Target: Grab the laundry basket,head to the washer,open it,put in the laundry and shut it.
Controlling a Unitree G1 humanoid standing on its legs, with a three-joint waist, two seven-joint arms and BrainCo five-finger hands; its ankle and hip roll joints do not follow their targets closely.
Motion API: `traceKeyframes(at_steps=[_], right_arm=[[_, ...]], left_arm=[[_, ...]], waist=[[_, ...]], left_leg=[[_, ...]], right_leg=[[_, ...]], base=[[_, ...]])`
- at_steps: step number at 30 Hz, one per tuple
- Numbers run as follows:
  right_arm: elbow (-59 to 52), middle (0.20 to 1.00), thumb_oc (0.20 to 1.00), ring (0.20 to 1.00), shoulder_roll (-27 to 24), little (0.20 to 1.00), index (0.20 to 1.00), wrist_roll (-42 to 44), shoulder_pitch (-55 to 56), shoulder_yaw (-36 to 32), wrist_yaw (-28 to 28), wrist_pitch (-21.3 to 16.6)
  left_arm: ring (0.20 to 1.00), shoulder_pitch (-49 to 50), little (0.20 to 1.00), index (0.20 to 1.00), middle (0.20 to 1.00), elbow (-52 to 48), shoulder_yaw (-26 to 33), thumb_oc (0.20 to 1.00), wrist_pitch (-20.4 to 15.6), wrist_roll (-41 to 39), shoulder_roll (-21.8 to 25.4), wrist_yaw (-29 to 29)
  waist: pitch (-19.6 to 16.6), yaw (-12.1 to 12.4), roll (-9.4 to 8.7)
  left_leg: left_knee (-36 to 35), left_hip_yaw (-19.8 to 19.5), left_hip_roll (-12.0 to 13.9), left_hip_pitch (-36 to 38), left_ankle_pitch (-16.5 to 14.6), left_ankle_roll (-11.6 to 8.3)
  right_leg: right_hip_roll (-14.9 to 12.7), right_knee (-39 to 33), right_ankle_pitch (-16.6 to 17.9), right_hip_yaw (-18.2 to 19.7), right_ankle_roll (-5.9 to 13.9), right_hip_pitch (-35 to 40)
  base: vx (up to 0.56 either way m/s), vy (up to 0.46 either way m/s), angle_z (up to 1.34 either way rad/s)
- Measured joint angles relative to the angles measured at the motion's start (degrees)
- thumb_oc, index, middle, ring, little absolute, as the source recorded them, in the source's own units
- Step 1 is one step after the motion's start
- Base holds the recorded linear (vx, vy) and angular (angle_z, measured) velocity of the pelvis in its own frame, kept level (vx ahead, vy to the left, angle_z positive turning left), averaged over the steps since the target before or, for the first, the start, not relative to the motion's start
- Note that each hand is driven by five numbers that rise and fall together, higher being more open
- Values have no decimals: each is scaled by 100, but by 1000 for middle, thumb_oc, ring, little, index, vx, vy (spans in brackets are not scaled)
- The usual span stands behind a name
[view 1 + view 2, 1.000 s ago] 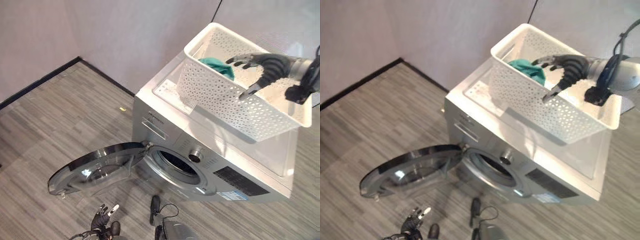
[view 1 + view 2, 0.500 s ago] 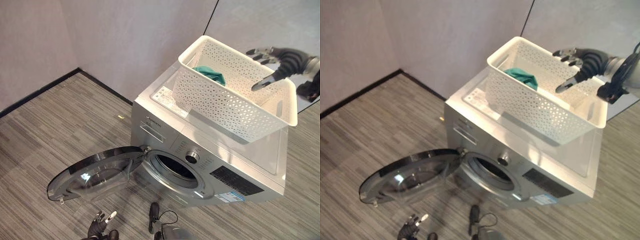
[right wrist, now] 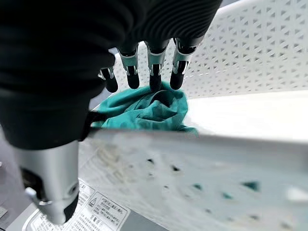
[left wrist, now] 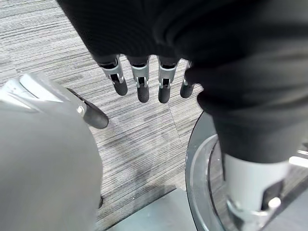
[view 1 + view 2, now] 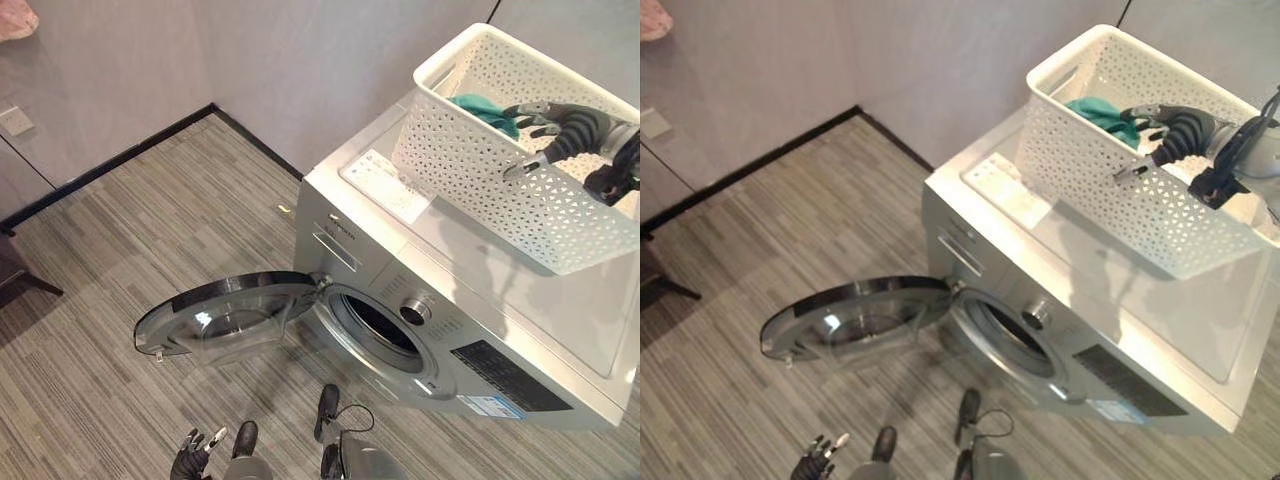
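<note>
basket [image 5: 480, 160], one teal garment [image 3: 144, 108]

right hand [image 5: 556, 128]: dark ribbed cover over back and wrist; silver fingers with dark tips
right forearm: silver-grey shell behind the cover
left hand [image 4: 139, 77]: same dark cover; silver fingers with dark tips in a row; thumb apart

- The laundry basket [image 5: 500, 190] looks like matt white plastic, its walls pierced all over with small holes.
- The garment [image 3: 144, 111] inside is soft teal cloth (creased).
- The washer [image 5: 520, 300] has a smooth, silvery shell.
- Its door [image 5: 225, 320] is glossy glass in a shiny rim.
- The floor [image 5: 150, 230] looks like matt, streaked grey planks.
</note>
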Motion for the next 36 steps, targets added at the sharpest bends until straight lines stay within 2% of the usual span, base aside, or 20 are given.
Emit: traceKeyframes(at_steps=[8,10,13,17,18,22,24,25,28,29,31,33,36], right_arm=[[-481,1000,1000,1000,10,1000,1000,20,-269,205,-92,-19],[-685,1000,1000,1000,-167,1000,1000,78,-295,327,-91,-23],[-1282,1000,1000,1000,-698,1000,1000,321,-689,721,-59,-164],[-1343,1000,1000,1000,-820,1000,1000,530,-851,738,-57,-306],[-1209,1000,1000,1000,-1050,1000,1000,551,-937,721,-78,-374],[-1083,1000,1000,1000,-1164,1000,1000,753,-921,605,-78,-382],[-954,1000,1000,1000,-1159,1000,1000,756,-863,489,-78,-392],[-717,1000,1000,1000,-1090,1000,1000,770,-507,22,-83,-397],[-46,1000,1000,1000,-826,1000,1000,789,-155,-607,-112,-374],[350,1000,1000,1000,-648,1000,1000,738,-197,-615,-206,-273],[460,1000,1000,1000,-596,1000,1000,731,-202,-570,-231,-171],[712,1000,1000,1000,-286,1000,1000,499,-197,-535,-241,-88],[1014,1000,1000,1000,11,1000,1000,329,-215,-526,-285,-15]], left_arm=[[1000,-237,1000,1000,1000,27,-18,1000,-1,4,-20,117],[1000,-306,1000,1000,1000,62,-29,1000,0,11,-38,123],[1000,-436,1000,1000,1000,116,-38,1000,7,29,-44,130],[1000,-455,1000,1000,1000,80,-35,1000,0,70,-37,125],[1000,-507,1000,1000,1000,92,12,1000,-5,73,-16,124],[1000,-495,1000,1000,1000,91,7,1000,-5,73,-36,118],[1000,-492,1000,1000,1000,94,12,1000,-5,73,-28,117],[1000,-476,1000,1000,1000,134,18,1000,-6,72,-23,119],[1000,-422,1000,1000,1000,278,29,1000,-7,72,-13,121],[1000,-383,1000,1000,1000,344,29,1000,6,69,-15,124],[1000,-349,1000,1000,1000,335,22,1000,6,68,-20,124],[1000,-286,1000,1000,1000,322,11,1000,6,60,-34,122],[1000,-278,1000,1000,1000,295,14,1000,0,54,-9,123]], waist=[[137,11,-26],[135,-8,-33],[135,-76,-77],[121,-191,-118],[61,-235,-205],[49,-302,-221],[42,-300,-225],[22,-294,-235],[7,-282,-232],[2,-282,-223],[-6,-264,-205],[-86,-213,-87],[-180,-109,-4]], left_leg=[[-18,-102,56,-116,38,-61],[-25,-113,53,-90,38,-60],[-102,-40,57,42,40,-56],[-161,87,53,258,15,-23],[-205,181,29,338,16,-18],[-221,231,22,495,11,-14],[-208,248,18,508,3,0],[-199,251,13,507,2,2],[-186,278,9,510,2,3],[-170,287,8,503,1,3],[-157,280,10,491,1,3],[-98,211,12,386,-7,12],[-12,96,10,144,0,1]], right_leg=[[31,1,-5,-97,-4,-89],[27,1,-9,-98,1,-89],[37,4,24,-53,-37,-22],[40,2,-4,33,-2,146],[35,3,11,151,-18,153],[33,3,8,175,-10,279],[30,2,-25,183,24,306],[30,2,-27,193,25,307],[28,1,-23,212,22,306],[28,1,-18,217,18,305],[29,1,-17,211,16,304],[26,2,-17,173,14,258],[15,2,-13,84,12,113]], base=[[17,-6,7],[10,5,2],[18,15,-9],[20,19,-17],[24,20,-21],[7,8,-7],[2,-1,-2],[0,0,0],[-6,-9,-4],[-5,-16,-3],[0,0,0],[-28,-42,11],[-29,-35,19]])
